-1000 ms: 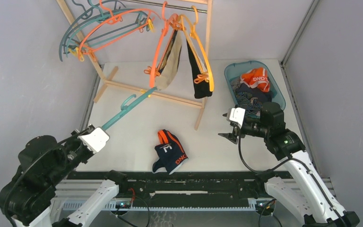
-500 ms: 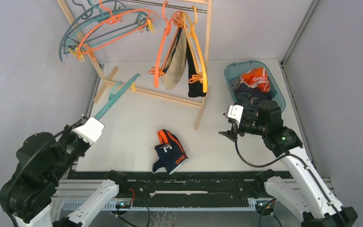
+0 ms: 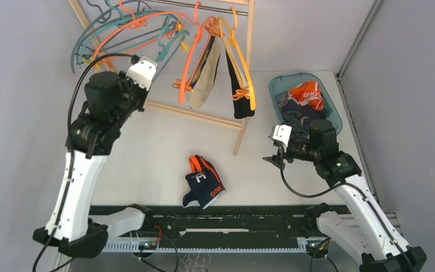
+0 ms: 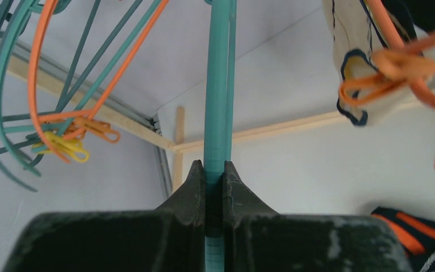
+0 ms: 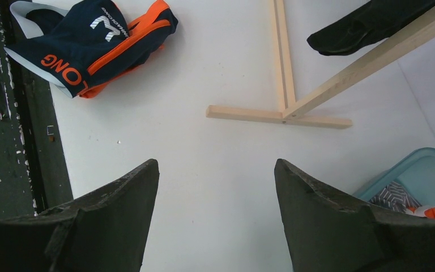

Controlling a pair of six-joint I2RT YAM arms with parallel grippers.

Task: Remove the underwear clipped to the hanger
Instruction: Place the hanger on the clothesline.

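My left gripper (image 3: 154,58) is raised at the wooden rack's top rail, shut on a bare teal hanger (image 4: 216,102) that runs straight up from its jaws. Beige underwear (image 3: 203,86) and black underwear (image 3: 237,93) hang clipped to an orange and a yellow hanger on the rail, to the right of that gripper. The beige one's navy-edged corner sits in an orange clip (image 4: 393,71). Navy underwear with orange trim (image 3: 204,184) lies on the table, also seen in the right wrist view (image 5: 90,45). My right gripper (image 5: 215,175) hovers open and empty over the table.
A teal basket (image 3: 276,86) at the back right holds more underwear. The wooden rack (image 3: 243,127) stands across the back, its foot (image 5: 277,115) ahead of the right gripper. Several empty teal and orange hangers (image 3: 99,42) crowd the rail's left end.
My left arm has swung up from the table's near left to the rack rail, carrying the teal hanger. The hanging underwear has swayed slightly. The right arm has barely moved.
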